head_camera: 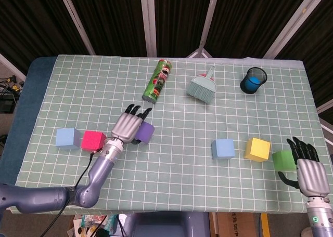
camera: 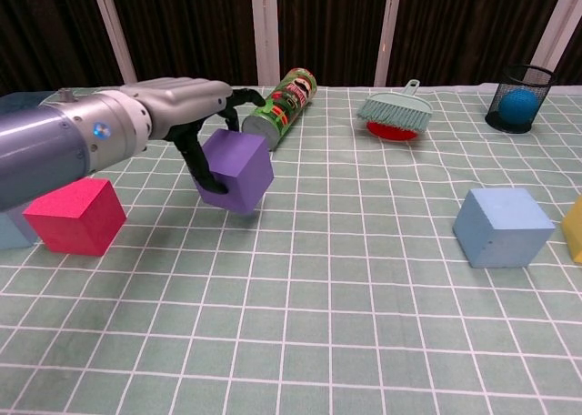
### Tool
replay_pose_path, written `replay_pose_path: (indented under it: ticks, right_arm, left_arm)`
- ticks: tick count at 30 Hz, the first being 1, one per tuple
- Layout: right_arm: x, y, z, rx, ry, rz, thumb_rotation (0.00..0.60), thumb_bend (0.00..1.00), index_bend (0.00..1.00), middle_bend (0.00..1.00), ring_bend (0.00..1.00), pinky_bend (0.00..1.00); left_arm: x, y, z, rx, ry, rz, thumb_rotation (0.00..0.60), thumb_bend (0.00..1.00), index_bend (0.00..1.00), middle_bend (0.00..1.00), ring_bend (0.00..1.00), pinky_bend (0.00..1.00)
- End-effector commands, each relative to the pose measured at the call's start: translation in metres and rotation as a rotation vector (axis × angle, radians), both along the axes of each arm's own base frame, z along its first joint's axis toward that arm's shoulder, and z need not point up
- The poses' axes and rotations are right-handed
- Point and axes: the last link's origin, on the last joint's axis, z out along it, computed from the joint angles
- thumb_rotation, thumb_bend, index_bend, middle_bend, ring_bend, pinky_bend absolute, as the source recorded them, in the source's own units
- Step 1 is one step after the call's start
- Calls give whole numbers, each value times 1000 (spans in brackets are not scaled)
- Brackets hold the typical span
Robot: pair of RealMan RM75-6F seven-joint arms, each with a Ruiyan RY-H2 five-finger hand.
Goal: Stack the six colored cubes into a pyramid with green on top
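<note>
Dark curtains and pale metal struts close off the space behind our table (head_camera: pixel 218 112), which wears a green checked cloth.

From the head view, we see our left hand (head_camera: pixel 126 128) wrapped around the purple cube (head_camera: pixel 145 132), fingers stretched past its far side and pointing away from us. Just to the left of that hand sit the pink cube (head_camera: pixel 93 140) and a light blue cube (head_camera: pixel 66 137), side by side. On the right half lie a second blue cube (head_camera: pixel 223 148), the yellow cube (head_camera: pixel 257 149) and the green cube (head_camera: pixel 283 159) in a loose row. Our right hand (head_camera: pixel 307 170) rests near the front right corner, its fingers spread and holding nothing, fingertips close to the green cube; we cannot tell whether they touch it. Along the far side lie a green chip can (head_camera: pixel 157 81) on its side, a small teal brush (head_camera: pixel 202 86) and a black mesh cup (head_camera: pixel 253 80) with something blue inside.

From the chest view, our left hand (camera: pixel 186 106) grips the purple cube (camera: pixel 235 169) between thumb and fingers; the cube is tilted, lifted clear of the cloth. The pink cube (camera: pixel 75 216) stands well to its left, the chip can (camera: pixel 278 108) just behind it. The blue cube (camera: pixel 503 227) sits far right, with a sliver of yellow at the frame's edge. Our right hand is out of this view.
</note>
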Motion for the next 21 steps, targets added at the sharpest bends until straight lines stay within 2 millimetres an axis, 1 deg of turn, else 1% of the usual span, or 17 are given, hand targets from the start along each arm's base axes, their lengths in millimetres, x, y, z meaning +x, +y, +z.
replay_pose_path:
  ticks: [1, 9, 21]
  right_arm:
    - [0, 0, 1, -1, -3, -1, 600, 272, 0, 0, 0, 0]
    - [0, 0, 1, 4, -16, -3, 600, 272, 0, 0, 0, 0]
    - [-1, -1, 3, 4, -31, -7, 600, 272, 0, 0, 0, 0]
  left_arm:
    - [25, 1, -9, 16, -10, 40, 600, 251, 53, 459, 95, 67]
    - [54, 5, -28, 30, -9, 131, 600, 251, 61, 466, 95, 67]
    - [79, 13, -49, 60, 9, 173, 600, 256, 70, 469, 95, 67]
